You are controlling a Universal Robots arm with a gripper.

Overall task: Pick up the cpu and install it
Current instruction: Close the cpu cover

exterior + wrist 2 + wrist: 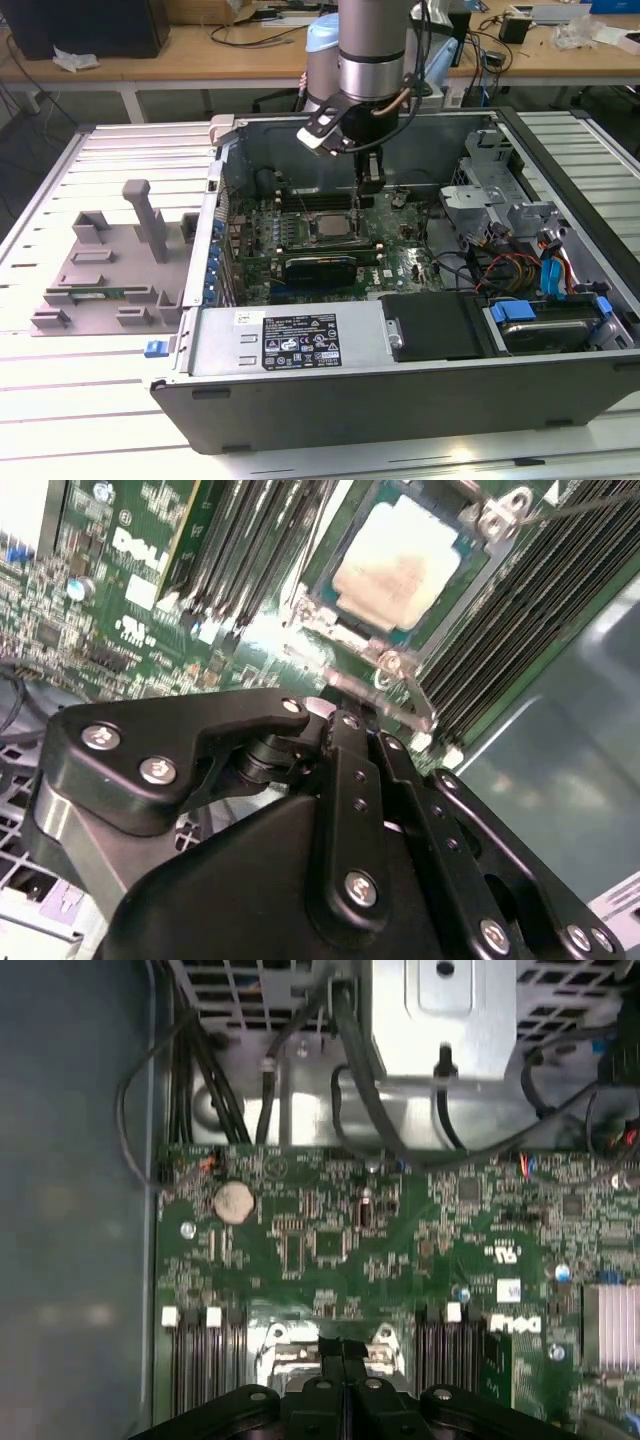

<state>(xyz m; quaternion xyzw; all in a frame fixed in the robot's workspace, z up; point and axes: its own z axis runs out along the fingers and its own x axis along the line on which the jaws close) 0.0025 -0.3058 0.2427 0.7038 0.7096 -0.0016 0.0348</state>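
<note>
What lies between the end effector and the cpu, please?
In the second wrist view, the near edge of the socket frame and a silver screw lie between the end effector and the cpu.

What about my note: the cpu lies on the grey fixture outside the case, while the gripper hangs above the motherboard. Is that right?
One thing is wrong. The cpu is not on the grey fixture; it lies in the socket on the motherboard, as the second wrist view shows. The gripper does hang above the motherboard.
</note>
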